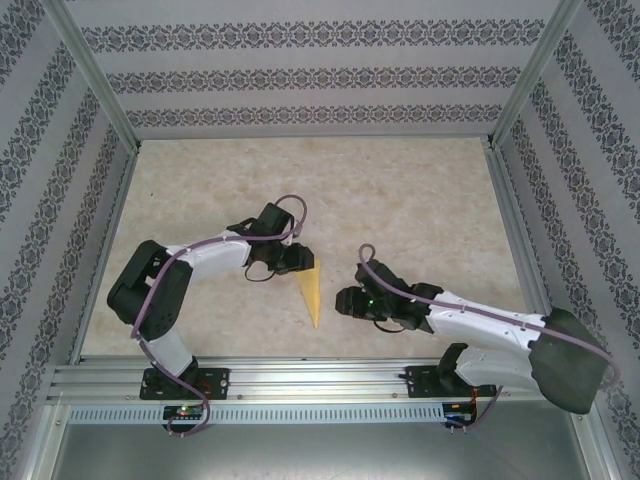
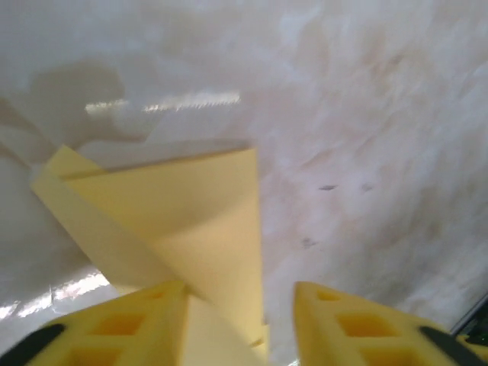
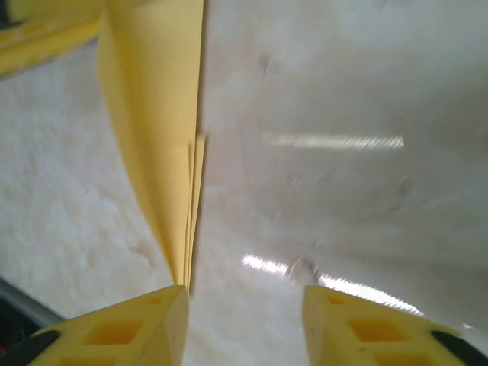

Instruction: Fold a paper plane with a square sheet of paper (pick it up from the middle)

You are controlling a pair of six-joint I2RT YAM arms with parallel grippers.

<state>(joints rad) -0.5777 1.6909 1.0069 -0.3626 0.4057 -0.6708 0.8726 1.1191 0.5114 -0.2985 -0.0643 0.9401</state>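
Left tool (image 1: 300, 260) is open: its yellow fingers (image 2: 114, 328) sit apart and the paper plane (image 1: 312, 292) runs up between them, hugging the one on the left of that view, not pinched. Right tool (image 1: 347, 300) is open too, and the plane's narrow end comes down right by one fingertip; can't tell if it touches.

The left arm (image 1: 205, 255) and right arm (image 1: 480, 320) are both bent low over the surface (image 1: 420, 200), wrists angled in toward each other. The left tool is at the plane's wide end, the right one just beside its pointed half.

The top view gives the whole dart: a skinny yellow triangle on the surface between the tools, point toward the arm bases. The left wrist view adds a folded flap with a paler strip along one edge. The right wrist view shows stacked layer edges along the fold.

Paper is plain matte yellow. The surface is pale, marbled and a bit glossy with light streaks. The fingers have square recesses.
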